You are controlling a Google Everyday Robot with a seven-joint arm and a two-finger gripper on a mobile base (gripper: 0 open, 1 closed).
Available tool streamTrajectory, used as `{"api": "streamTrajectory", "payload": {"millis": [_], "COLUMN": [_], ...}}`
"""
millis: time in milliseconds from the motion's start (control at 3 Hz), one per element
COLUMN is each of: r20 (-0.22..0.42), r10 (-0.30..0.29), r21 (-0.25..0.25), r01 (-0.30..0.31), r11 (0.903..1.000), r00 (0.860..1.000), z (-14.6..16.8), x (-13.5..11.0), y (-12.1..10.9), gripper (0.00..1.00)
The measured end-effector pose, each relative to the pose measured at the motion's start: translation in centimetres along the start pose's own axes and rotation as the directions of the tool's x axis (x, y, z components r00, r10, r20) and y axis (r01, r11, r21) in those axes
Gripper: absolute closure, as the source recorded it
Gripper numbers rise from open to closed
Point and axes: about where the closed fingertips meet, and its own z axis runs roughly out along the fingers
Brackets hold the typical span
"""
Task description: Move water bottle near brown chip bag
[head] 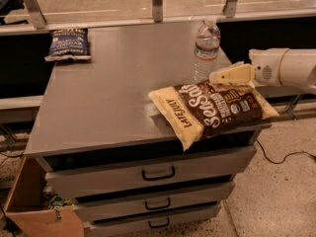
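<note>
The water bottle [206, 48] stands upright, long axis vertical, at the far right of the drawer cabinet's top [113, 88]. It is just beyond the brown chip bag [217, 107], at the bag's 12 o'clock. My gripper [217, 76] comes in from 3 o'clock, low by the bottle's foot, with the bottle at about 11 o'clock from its tip. I cannot tell whether they touch, but the gripper is open. The bottle's base looks hidden, and the arm [286, 67] is cut off at the right edge.

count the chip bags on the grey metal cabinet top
2. The large brown Sea Salt chip bag overhangs the front right edge, near the cream gripper; the small dark blue chip bag lies back left.
</note>
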Motion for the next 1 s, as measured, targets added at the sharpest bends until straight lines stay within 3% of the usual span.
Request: {"api": "streamTrajectory", "payload": {"millis": [333, 667, 1000], "r20": [0.089, 0.144, 0.183], "r10": [-0.024, -0.115, -0.156], "r21": [0.052, 0.102, 0.138], "r01": [0.020, 0.101, 0.132], "r11": [0.9985, 0.9897, 0.9817], "r00": [0.996, 0.983, 0.971], "z": [-5.6, -11.0, -13.0], "x": [-0.4, -3.2, -6.2], "y": [-3.5, -6.5, -7.4], "gripper": [0.00, 0.00, 0.00]}}
